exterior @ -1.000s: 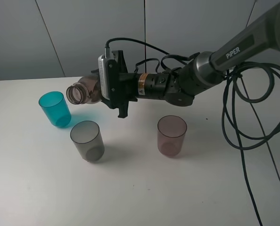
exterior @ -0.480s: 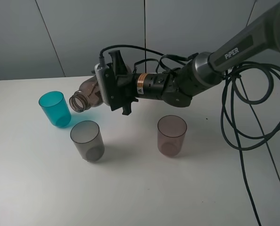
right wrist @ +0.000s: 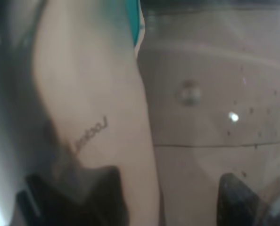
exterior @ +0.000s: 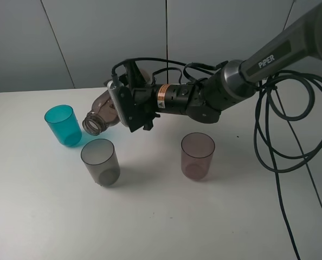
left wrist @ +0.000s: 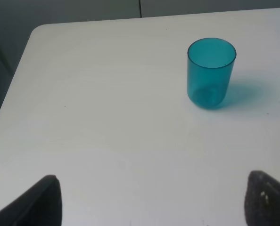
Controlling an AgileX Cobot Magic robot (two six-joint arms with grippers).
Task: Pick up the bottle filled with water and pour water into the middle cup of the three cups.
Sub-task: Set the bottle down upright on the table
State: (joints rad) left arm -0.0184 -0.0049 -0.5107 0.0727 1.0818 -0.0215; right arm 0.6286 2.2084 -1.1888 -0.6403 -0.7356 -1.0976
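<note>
- Bottle (exterior: pixel 102 111): clamped in right gripper (exterior: pixel 127 105), clear of the table. Long axis clearly tilted, uncapped neck dipped toward the cups.
- Bottle mouth: above the middle cup (exterior: pixel 100 161), seemingly a little short of its rim on the far side. Teal cup (exterior: pixel 63 125) close by.
- Next move, judged: mouth brought nearer, over the middle cup, then tipped steeper.
- Left gripper (left wrist: pixel 154 202): fingers wide apart, empty, facing the teal cup.
- Pink cup (exterior: pixel 197 156): well apart.

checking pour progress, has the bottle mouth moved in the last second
Yes. The bottle mouth has tipped lower and shifted right, away from the teal cup toward the middle cup rim.
</note>
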